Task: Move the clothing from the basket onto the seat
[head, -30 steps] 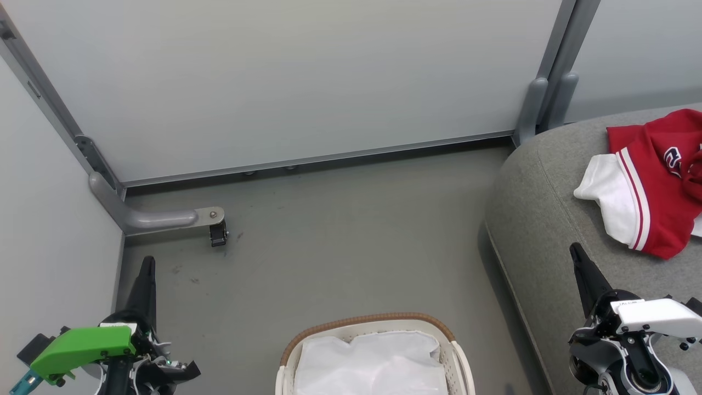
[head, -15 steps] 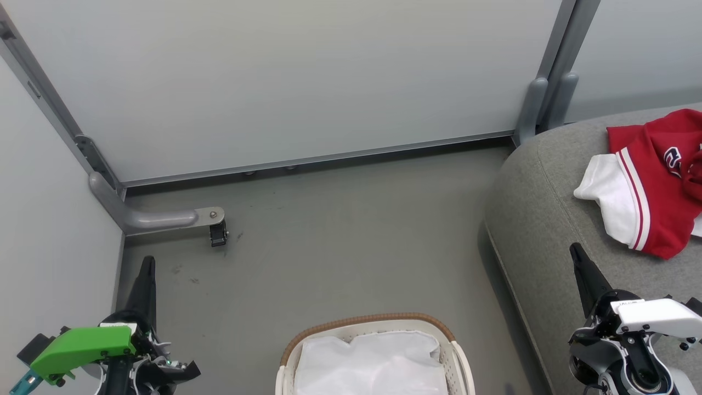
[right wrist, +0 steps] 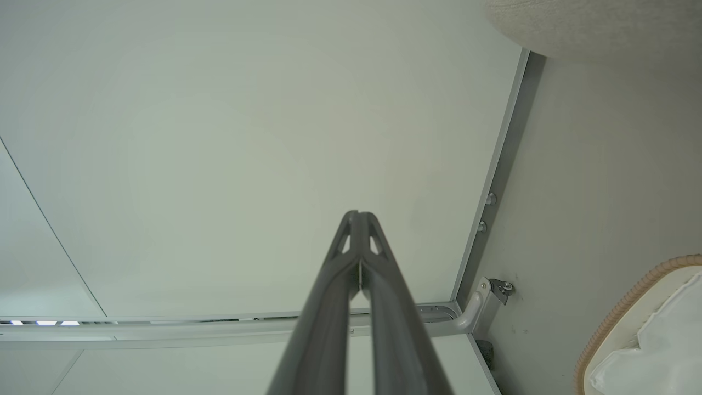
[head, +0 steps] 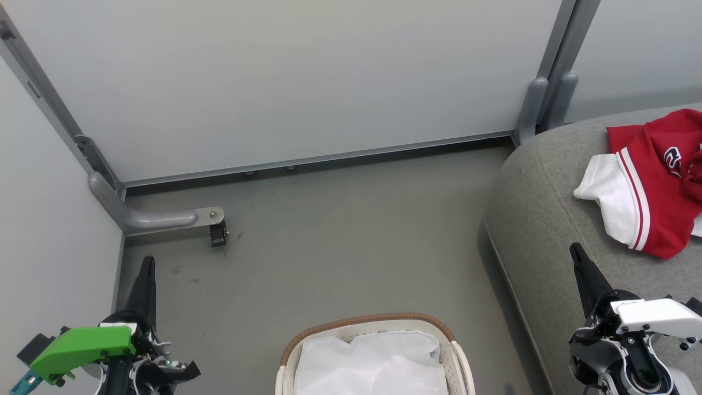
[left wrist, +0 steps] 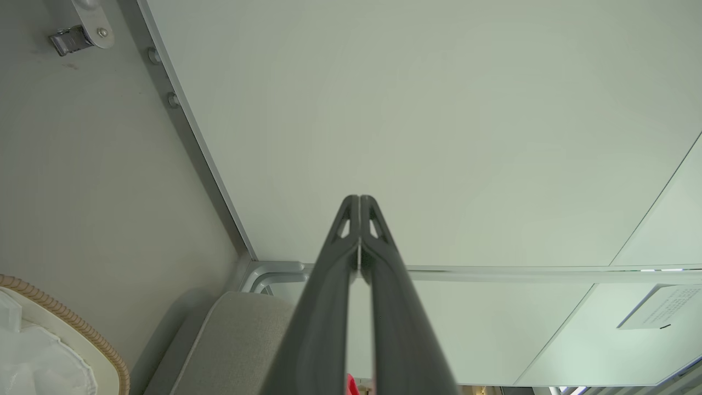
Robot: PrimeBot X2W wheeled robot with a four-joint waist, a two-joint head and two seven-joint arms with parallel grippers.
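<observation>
Nothing has changed across the last second. The head view is steady and both arms sit exactly where they were, so this reads as a pause, not a step in progress. The left gripper (head: 147,262) hangs at the lower left over the grey floor (head: 340,247), its two dark fingers pressed together with nothing between them. The left wrist view confirms this, showing the tips meeting against the pale wall panel (left wrist: 439,137). The right gripper (head: 577,251) is clenched and empty in the same way, poised at the lower right over the near edge of the seat (head: 543,219). The clothing (head: 658,186) lies on that seat at the right of the head view, a red heap with a white red-striped sleeve spread toward the cushion's rounded corner, well apart from either gripper. The basket (head: 373,319) stands on the floor between the arms, and inside its brown woven rim only the crumpled white liner (head: 373,362) can be seen. The bottom edge of the frame cuts off its near half, so a garment could possibly still lie there, though no red shows. With both grippers closed on nothing, the garments resting on the cushion and the basket apparently bare, the transfer looks finished or very nearly so. The stillness suggests the robot has settled into a rest pose.
</observation>
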